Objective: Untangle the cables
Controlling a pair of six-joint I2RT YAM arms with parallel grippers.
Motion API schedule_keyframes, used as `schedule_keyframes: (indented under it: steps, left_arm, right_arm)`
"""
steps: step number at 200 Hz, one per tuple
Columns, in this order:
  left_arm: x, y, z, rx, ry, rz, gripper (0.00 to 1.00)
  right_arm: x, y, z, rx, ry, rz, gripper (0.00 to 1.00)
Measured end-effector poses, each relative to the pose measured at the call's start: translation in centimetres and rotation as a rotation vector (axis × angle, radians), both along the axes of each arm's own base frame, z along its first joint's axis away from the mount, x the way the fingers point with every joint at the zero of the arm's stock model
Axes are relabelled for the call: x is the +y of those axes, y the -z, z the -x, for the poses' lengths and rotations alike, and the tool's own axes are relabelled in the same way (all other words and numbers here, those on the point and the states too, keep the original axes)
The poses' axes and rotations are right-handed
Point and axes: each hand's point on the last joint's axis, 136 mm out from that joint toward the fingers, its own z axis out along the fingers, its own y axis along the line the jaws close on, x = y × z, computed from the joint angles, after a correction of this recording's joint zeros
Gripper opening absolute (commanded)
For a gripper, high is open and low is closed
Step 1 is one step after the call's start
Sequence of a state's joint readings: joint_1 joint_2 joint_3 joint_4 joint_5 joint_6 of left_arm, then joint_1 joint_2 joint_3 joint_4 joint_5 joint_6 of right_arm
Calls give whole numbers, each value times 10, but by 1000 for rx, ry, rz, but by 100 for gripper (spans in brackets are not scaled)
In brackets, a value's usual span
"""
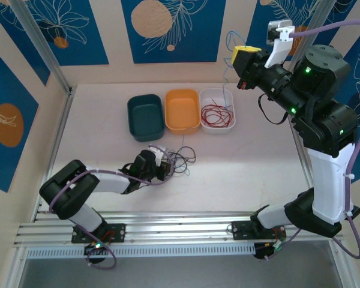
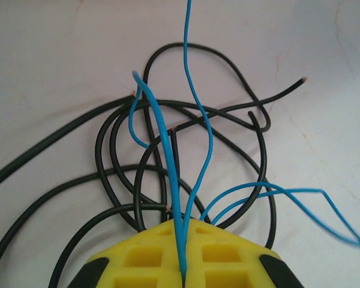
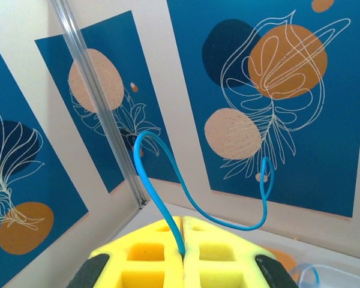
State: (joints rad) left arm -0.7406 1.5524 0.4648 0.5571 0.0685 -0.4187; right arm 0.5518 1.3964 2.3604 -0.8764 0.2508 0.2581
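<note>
pinching one blue cable (image 2: 167, 150) each: left tool (image 2: 181, 240), right tool (image 3: 183, 234).

Black wires (image 1: 181, 161) tangled in loose loops on table (image 1: 108, 156), thin blue ones threaded through. One blue wire (image 2: 167, 156) pinched in my left gripper (image 2: 183, 240). Second blue wire (image 3: 159, 204) pinched in my right gripper (image 3: 183, 234), looping up in the air. Red wires (image 1: 217, 114) coiled in clear tray (image 1: 219, 131).

White table (image 1: 246, 162); cream walls (image 1: 114, 30), blue-orange leaf panels (image 1: 192, 30); aluminium corner post (image 1: 42, 45).
</note>
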Motion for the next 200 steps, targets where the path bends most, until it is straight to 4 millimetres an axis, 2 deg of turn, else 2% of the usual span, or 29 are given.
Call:
schedule_keyframes:
  steps: [15,28,79,100,119,164,200]
  left_arm:
    - [3,-3,3,1,0,0,0]
    - [5,-13,5,-13,0,13,0]
    - [23,-94,14,-158,-34,104,2]
    - [36,-116,19,-197,-65,118,1]
    - [45,-123,24,-206,-82,114,2]
    - [57,-127,34,-199,-91,100,5]
    - [60,-127,35,-201,-103,94,5]
  right_arm:
    - [0,6,-7,16,13,9,0]
    - [1,13,-17,38,20,17,0]
    - [20,56,-73,173,6,49,0]
    - [28,74,-97,232,-9,44,0]
    - [36,90,-115,279,-28,42,0]
    - [56,126,-158,363,-60,50,0]
    - [72,173,-196,455,-61,82,0]
